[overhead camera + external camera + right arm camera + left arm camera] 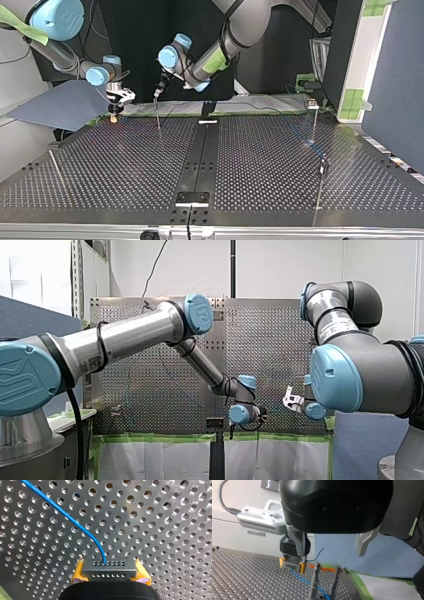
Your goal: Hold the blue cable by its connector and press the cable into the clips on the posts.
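My right gripper (109, 580) is shut on the grey multi-hole connector (109, 569), its yellow pads (78, 576) on both ends. The thin blue cable (67, 517) leaves the connector and curves away over the perforated plate. In the left wrist view the connector (290, 566) is held just above the table, and the cable (299, 577) trails to a grey post clip (322, 585). My left gripper (330, 555) hovers open just beside it, metal fingers (298, 543) wide apart with nothing between them. In the top view my right gripper (115, 112) is at the far left edge and my left gripper (160, 92) is close by.
Thin posts stand on the table: one (158, 116) under my left gripper, two at the top view's right (313, 122) (322, 172). A black rail (200, 155) runs down the middle. Blue sheet (60, 105) and green tape border the far edge.
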`<state>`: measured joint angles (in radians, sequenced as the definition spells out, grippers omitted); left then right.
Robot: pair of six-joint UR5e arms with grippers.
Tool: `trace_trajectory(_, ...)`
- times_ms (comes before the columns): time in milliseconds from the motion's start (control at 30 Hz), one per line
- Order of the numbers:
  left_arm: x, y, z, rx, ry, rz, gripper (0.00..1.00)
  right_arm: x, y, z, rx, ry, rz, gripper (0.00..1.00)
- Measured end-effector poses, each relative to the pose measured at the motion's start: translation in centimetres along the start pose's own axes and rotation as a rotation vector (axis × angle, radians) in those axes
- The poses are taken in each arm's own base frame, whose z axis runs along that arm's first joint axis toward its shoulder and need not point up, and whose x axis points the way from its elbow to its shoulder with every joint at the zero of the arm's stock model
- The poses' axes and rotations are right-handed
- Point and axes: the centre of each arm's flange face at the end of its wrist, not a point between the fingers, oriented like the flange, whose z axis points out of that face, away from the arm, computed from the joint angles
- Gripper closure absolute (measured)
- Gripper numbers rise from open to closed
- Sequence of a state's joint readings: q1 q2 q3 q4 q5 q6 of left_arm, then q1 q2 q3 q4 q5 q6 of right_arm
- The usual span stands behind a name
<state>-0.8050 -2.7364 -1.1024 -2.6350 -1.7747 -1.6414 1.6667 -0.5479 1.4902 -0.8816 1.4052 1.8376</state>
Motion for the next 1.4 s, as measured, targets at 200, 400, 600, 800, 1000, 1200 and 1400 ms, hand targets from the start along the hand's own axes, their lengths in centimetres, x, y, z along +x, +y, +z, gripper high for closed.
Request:
trace_trajectory(200,-2.0,-0.1,-0.9,-0.031,-0.046,-0.032,0.02,0.0,0.0,0.0,0.000,-0.001,-0.001,1.00)
trace_trajectory(400,-4.1,0.4,-1.7,-0.052,-0.096,-0.090,0.02,0.0,0.0,0.0,0.000,0.000,-0.001,1.00)
trace_trajectory(600,-6.3,1.2,-2.3,-0.066,-0.146,-0.151,0.02,0.0,0.0,0.0,0.000,-0.001,0.001,1.00)
trace_trajectory(800,-7.8,2.1,-3.7,-0.111,-0.155,-0.203,0.02,0.1,0.4,0.0,-0.005,0.000,0.019,1.00)
trace_trajectory(1000,-8.9,2.7,-5.9,-0.167,-0.117,-0.209,0.02,0.1,0.6,0.0,-0.008,0.001,0.036,1.00)
trace_trajectory(1200,-10.0,2.7,-8.3,-0.196,-0.081,-0.156,0.02,0.1,0.3,0.0,-0.004,0.000,0.038,1.00)
trace_trajectory(1400,-11.2,2.4,-10.2,-0.193,-0.072,-0.143,0.02,0.0,0.1,0.0,-0.001,-0.001,0.036,1.00)
